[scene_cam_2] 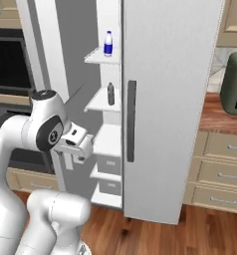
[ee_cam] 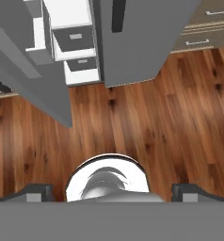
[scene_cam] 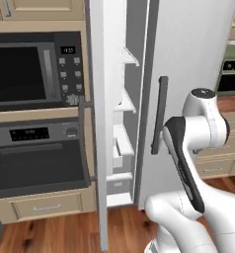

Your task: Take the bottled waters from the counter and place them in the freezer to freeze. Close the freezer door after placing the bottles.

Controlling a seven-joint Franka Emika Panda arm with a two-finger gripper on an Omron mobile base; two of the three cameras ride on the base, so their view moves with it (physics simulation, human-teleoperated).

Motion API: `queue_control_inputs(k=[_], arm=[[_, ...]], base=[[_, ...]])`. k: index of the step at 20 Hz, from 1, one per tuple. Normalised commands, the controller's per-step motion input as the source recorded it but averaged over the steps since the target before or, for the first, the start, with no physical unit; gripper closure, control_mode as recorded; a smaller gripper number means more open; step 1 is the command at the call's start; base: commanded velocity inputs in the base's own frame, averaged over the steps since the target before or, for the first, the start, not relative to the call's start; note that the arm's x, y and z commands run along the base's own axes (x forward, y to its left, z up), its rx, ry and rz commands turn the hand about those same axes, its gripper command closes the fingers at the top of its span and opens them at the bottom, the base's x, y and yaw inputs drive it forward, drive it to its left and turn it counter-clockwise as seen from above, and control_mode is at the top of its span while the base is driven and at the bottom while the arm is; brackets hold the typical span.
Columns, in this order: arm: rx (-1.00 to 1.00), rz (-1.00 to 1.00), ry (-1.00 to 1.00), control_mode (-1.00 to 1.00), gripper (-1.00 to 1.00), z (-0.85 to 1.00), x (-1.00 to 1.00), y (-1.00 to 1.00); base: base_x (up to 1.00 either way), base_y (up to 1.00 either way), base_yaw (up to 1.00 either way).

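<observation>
Two plastic bottles, blue-label one [scene_cam_2: 108,44] and slim grey one [scene_cam_2: 110,93], on white freezer shelves [scene_cam_2: 101,102] above the spread-open, empty claw [ee_cam: 112,193].

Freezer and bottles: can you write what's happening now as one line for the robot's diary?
blue-cap bottle: upper freezer shelf | grey bottle: shelf below | freezer door: open | gripper: open, empty, aimed at floor

Our arm [scene_cam_2: 21,149] rises from the base, folds at a raised elbow, and drops forward. In the right base view the hand [scene_cam_2: 74,143] sits low beside the elbow joint, pointing down. In the hand view our gripper [ee_cam: 112,192] faces straight down, both dark fingertips [ee_cam: 35,192] set wide apart at the bottom corners, nothing between them.
</observation>
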Motion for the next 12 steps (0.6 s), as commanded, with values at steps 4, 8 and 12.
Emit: queue_control_inputs(k=[4,8,12], arm=[[0.00,0.00,0.00,1.00,-1.00,0.00,0.00,0.00],[0.00,0.00,0.00,1.00,-1.00,0.00,0.00,0.00],[0.00,0.00,0.00,1.00,-1.00,0.00,0.00,0.00]], base=[[0.00,0.58,-0.06],[0.00,0.67,-0.07],[0.00,0.58,-0.07]])
